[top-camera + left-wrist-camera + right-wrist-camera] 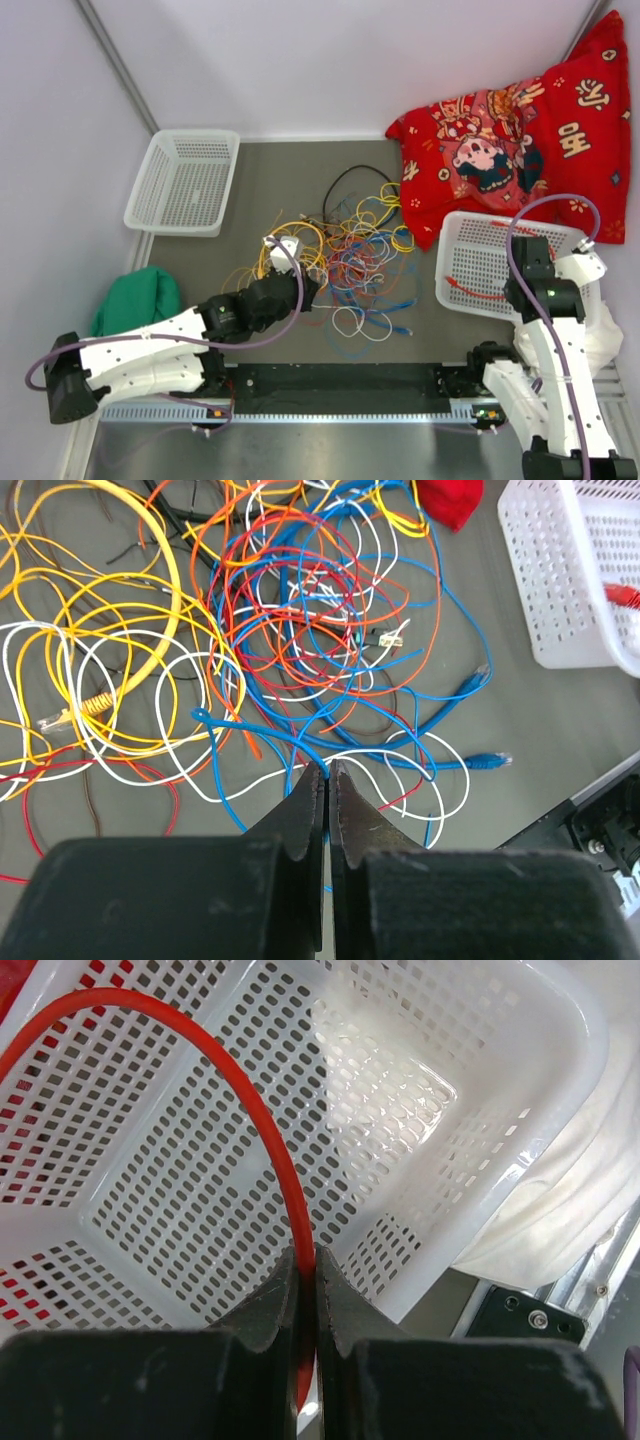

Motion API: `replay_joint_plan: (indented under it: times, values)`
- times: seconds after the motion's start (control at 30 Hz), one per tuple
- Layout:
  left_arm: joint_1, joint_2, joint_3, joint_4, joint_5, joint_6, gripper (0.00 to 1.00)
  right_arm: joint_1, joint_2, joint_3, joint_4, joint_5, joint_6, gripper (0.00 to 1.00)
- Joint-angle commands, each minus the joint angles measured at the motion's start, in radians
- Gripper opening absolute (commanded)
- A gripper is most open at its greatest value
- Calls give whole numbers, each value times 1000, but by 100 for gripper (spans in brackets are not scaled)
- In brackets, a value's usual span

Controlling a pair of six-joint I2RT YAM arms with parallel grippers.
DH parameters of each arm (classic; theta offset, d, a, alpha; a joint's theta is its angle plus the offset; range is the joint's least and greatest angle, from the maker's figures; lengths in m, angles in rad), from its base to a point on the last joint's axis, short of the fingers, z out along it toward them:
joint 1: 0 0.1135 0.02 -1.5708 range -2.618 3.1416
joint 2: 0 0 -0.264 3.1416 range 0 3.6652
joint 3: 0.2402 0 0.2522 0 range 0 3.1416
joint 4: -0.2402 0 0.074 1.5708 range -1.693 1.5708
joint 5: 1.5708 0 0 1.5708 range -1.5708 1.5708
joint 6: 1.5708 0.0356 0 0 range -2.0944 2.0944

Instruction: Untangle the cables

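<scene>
The left claw (327, 772) is clenched, its two dark fingers pressed together with only a hairline gap. Its tips sit right at a blue strand (262, 735) on the lower edge of the cables (350, 255); I cannot tell whether that strand is pinched or only touched. Around the tips, white loops lie over blue ones, and two blue plug ends (490, 761) show toward the right of the left wrist view. Farther up that view, red, orange and blue wires overlap in a dense knot, and a thick yellow cable (165, 570) curves through the upper left. In the top view the heap sits in the middle of the grey counter (280, 175), with a black loop at its upper edge.

The right claw (305, 1260) is clamped on a red cable (270, 1150), which rises from between the fingers and arcs toward the upper left of the right wrist view. It hangs over a white basket (520, 1150) of perforated plastic, at the right of the top view, just beside the heap. A white cloth (570, 1200) lies beside the basket's right wall.

A red cushion (520, 140) fills the upper right of the top view, touching that basket's top edge. A second white basket (140, 200) sits at the upper left, and a green cloth (135, 300) lies at the left edge.
</scene>
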Motion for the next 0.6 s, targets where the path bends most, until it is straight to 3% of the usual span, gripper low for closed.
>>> replay_joint_plan:
  times: [0.0, 0.1, 0.13, 0.23, 0.33, 0.43, 0.57]
  values:
    - [0, 30, 33, 45, 17, 4, 0, 12, 2, -8, 29, -3, 4, 0]
    - [0, 49, 51, 33, 17, 10, 0, 12, 20, -8, 58, -36, -21, 1]
    - [0, 55, 54, 30, 18, 10, 0, 12, 25, -7, 73, -50, -38, 29]
    - [0, 57, 54, 20, 15, 8, 0, 12, 25, 16, 103, -76, -72, 69]
    - [0, 57, 48, 19, 8, 7, 0, 17, 9, 45, 116, -92, -96, 82]
    - [-1, 58, 48, 22, -6, 7, 0, 49, -3, 70, 217, -201, -203, 86]
    - [-1, 57, 59, 20, -48, 10, 0, 119, -6, 27, 516, -772, -389, 99]
